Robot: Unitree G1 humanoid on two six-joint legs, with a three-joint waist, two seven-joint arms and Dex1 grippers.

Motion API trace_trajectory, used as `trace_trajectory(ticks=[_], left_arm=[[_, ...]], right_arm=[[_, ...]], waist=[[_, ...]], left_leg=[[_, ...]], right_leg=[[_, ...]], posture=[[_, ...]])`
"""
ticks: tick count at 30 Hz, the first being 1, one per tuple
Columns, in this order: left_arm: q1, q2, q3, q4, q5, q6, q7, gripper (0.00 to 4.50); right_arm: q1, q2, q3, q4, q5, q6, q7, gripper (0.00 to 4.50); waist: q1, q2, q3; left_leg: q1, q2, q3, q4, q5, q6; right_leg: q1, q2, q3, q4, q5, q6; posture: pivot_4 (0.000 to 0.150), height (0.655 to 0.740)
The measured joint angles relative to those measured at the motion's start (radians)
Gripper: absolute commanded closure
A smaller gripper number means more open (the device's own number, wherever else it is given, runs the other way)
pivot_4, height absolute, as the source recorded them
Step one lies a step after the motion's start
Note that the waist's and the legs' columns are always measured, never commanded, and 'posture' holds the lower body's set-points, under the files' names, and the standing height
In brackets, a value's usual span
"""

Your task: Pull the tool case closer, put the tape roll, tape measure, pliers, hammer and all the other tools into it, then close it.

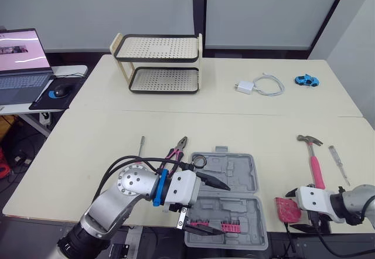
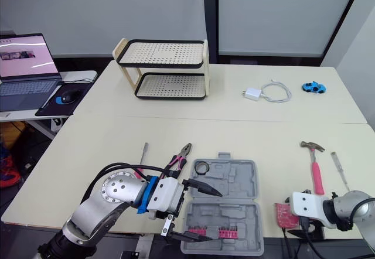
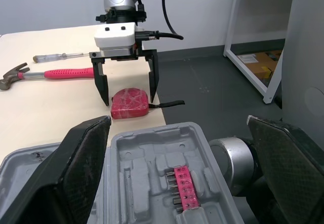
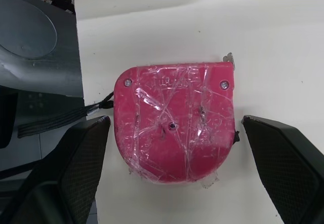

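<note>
Note grey moulded plastic tool case (image 1: 225, 191) lying open flat at near edge of cream table (image 1: 88, 147), close to robot, so pull-closer step looks done. See small black ring, prob. the tape roll (image 1: 199, 162), sitting in a corner recess of far half; strip of pink bits (image 3: 181, 188) in near half. Find right claw (image 3: 127, 91) released, jaws spread wide, straddling flat red tape measure (image 4: 172, 125) at table's near edge, just right of case; fingers either side w/ gaps, not touching, lined up for a squeeze across its body. Reckon current step = grab tape measure, then carry it left into case. Find left claw (image 1: 211, 207) likewise released, nothing in it, poised over case's left part, poss. to steady it, poss. just parked clear. Count outside case: pink-handled pliers (image 1: 177, 149) just beside far left corner, thin metal rod-like tool (image 1: 142, 144) near them, pink-handled steel hammer (image 1: 313, 159) and slim screwdriver (image 1: 338, 157) over to the right. Mind black wrist strap (image 3: 169, 103) trailing past table edge: could snag on lift.
</note>
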Motion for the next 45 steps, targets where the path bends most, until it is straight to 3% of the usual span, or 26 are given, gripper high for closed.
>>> trace_trajectory(ticks=[3,7,15,20,24,30,34,39,45], left_arm=[[-0.002,0.000,0.000,0.000,0.000,0.002,0.000,0.00],[-0.005,0.003,0.000,0.000,-0.003,0.008,0.000,0.00],[-0.006,0.021,0.023,0.001,-0.017,0.022,0.002,0.00],[-0.025,0.029,0.067,0.050,-0.017,0.044,0.020,0.00],[-0.054,0.029,0.083,0.085,-0.016,0.079,0.051,0.00],[-0.092,0.049,0.118,0.123,-0.003,0.114,0.090,0.00],[-0.111,0.058,0.127,0.172,0.028,0.109,0.102,0.00],[-0.123,0.061,0.127,0.196,0.069,0.106,0.112,0.00],[-0.131,0.052,0.112,0.198,0.109,0.103,0.125,0.00]], right_arm=[[-0.005,0.004,0.006,0.004,-0.017,-0.001,-0.007,0.19],[-0.007,0.012,0.011,0.008,-0.026,-0.002,-0.015,1.26],[0.015,0.009,-0.019,-0.060,0.009,0.049,-0.011,1.27],[0.014,-0.075,-0.105,-0.290,0.082,0.311,0.009,1.27],[-0.148,-0.100,-0.088,-0.442,0.149,0.579,0.009,1.27],[-0.481,-0.101,0.125,-0.480,0.169,0.855,0.026,1.27],[-0.706,-0.015,0.335,-0.395,0.124,0.923,0.053,1.27],[-0.853,0.069,0.520,-0.247,0.037,0.919,0.076,1.27],[-0.939,0.147,0.626,-0.116,-0.043,0.878,0.095,1.27]], waist=[[0.000,0.000,0.000],[0.000,0.000,0.000],[0.001,0.001,0.001],[0.001,0.003,0.002],[0.000,0.003,0.003],[0.001,0.003,0.004],[-0.003,0.003,0.004],[0.000,0.002,0.004],[-0.002,0.002,0.004]], left_leg=[[0.000,0.000,0.000,0.000,0.000,0.000],[0.000,0.000,0.000,0.000,0.000,0.000],[0.000,0.000,-0.001,0.000,0.000,0.000],[-0.001,0.000,-0.001,0.000,0.000,0.000],[-0.002,-0.001,-0.002,0.000,0.000,0.000],[-0.006,0.000,-0.005,0.000,0.002,-0.003],[-0.009,-0.001,-0.004,0.000,0.002,-0.004],[-0.012,-0.002,-0.005,0.000,0.002,-0.005],[-0.012,-0.002,-0.005,0.000,0.003,-0.005]], right_leg=[[0.000,0.000,0.000,0.000,0.000,0.000],[0.000,0.000,0.000,0.000,0.000,0.000],[0.000,0.000,0.000,0.000,0.000,0.000],[-0.001,0.000,0.000,0.000,0.000,0.000],[-0.002,0.000,-0.001,0.000,0.000,0.000],[-0.003,0.000,-0.004,-0.005,0.000,0.000],[-0.005,0.000,-0.004,-0.008,0.001,0.001],[-0.008,-0.001,-0.004,-0.008,0.001,0.001],[-0.008,-0.001,-0.004,-0.007,0.001,0.001]], posture=[[0.150,0.7400],[0.150,0.7400],[0.150,0.7400],[0.150,0.7400],[0.150,0.7400],[0.150,0.7400],[0.150,0.7400],[0.150,0.7400],[0.150,0.7400]])
